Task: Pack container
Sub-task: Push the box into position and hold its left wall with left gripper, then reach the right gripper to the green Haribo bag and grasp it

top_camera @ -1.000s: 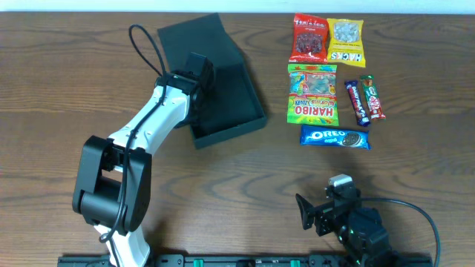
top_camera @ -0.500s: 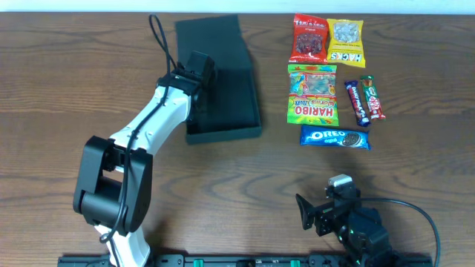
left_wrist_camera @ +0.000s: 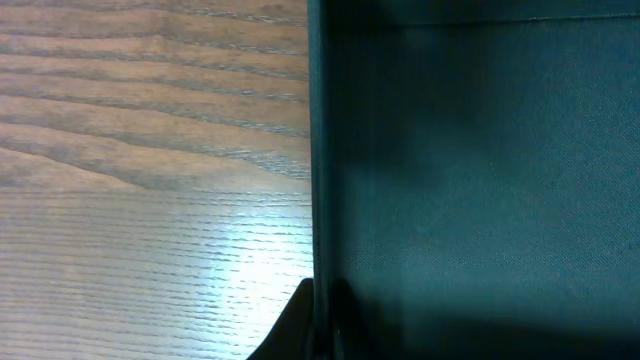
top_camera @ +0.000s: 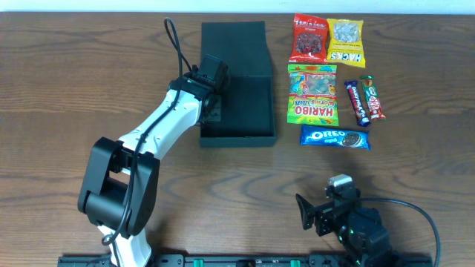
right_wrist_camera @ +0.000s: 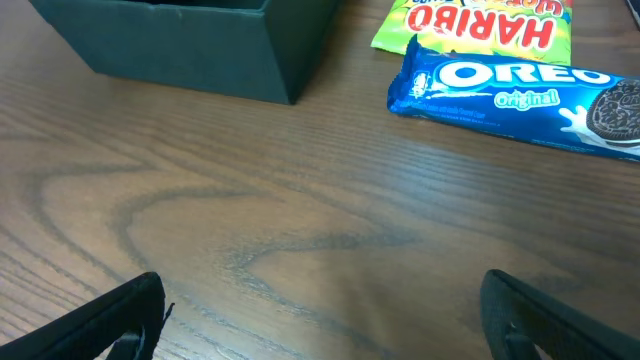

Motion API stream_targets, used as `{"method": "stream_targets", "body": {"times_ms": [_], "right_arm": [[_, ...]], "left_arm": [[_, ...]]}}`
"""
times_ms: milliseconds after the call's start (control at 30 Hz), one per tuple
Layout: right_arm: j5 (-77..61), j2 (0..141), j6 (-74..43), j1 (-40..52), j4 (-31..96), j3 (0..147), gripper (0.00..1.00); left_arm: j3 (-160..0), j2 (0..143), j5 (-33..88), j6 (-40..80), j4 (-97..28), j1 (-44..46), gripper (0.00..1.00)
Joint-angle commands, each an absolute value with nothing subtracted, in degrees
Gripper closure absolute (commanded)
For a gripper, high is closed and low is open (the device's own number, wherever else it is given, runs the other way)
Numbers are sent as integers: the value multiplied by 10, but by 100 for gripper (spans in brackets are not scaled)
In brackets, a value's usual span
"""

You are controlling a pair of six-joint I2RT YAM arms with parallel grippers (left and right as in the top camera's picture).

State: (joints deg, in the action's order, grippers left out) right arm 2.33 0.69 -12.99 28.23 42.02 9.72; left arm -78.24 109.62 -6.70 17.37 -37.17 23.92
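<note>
The container (top_camera: 249, 104) is a dark teal-black open box with its flap lid (top_camera: 234, 38) standing open at the far side. My left gripper (top_camera: 210, 104) is shut on the box's left wall; the wrist view shows that wall (left_wrist_camera: 318, 150) pinched between the fingers, with the box floor (left_wrist_camera: 480, 170) to the right. My right gripper (top_camera: 319, 211) is open and empty near the front edge, over bare wood; in its view it (right_wrist_camera: 320, 320) faces the box's corner (right_wrist_camera: 270, 60) and the Oreo pack (right_wrist_camera: 520, 90).
Snacks lie right of the box: a red packet (top_camera: 309, 38), a yellow Hacks packet (top_camera: 346, 41), a Haribo bag (top_camera: 312, 94), two chocolate bars (top_camera: 364, 100) and a blue Oreo pack (top_camera: 335, 137). The Haribo bag lies close to the box's right wall.
My left gripper has dragged and turned the box to the right, so it now sits square to the table next to the snacks. The right arm has not moved.
</note>
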Motion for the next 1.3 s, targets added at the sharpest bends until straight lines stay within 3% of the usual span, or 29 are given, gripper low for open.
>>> {"method": "stream_targets", "body": {"times_ms": [0,33,67,100,133,467,767,1033,1167,1267], "right_arm": [[25,3,-132,278,420,92,1],[25,3,-132,278,420,92,1],[25,3,-132,278,420,92,1],[25,3,-132,278,420,92,1],[25,3,-132,278,420,92,1],[25,3,-132,278,420,92,1],[62,3,-121,278,418,93,1],[59,3,-127,278,391,93,1],[-69,3,-349,278,237,93,1],[-94,3,-405,278,227,93,1]], "left_arm": [[-780,1095,-63,185,-370,242,94],[-780,1095,-63,185,-370,242,75],[-780,1095,-63,185,-370,242,44],[-780,1095,-63,185,-370,242,27],[-782,1095,-63,185,-371,242,2],[-915,1001,-60,185,-481,242,5],[-919,875,-40,184,-576,245,5],[-918,853,-40,182,-653,245,5],[-917,853,-40,173,-653,245,5],[-917,853,-40,163,-653,245,5]]}}
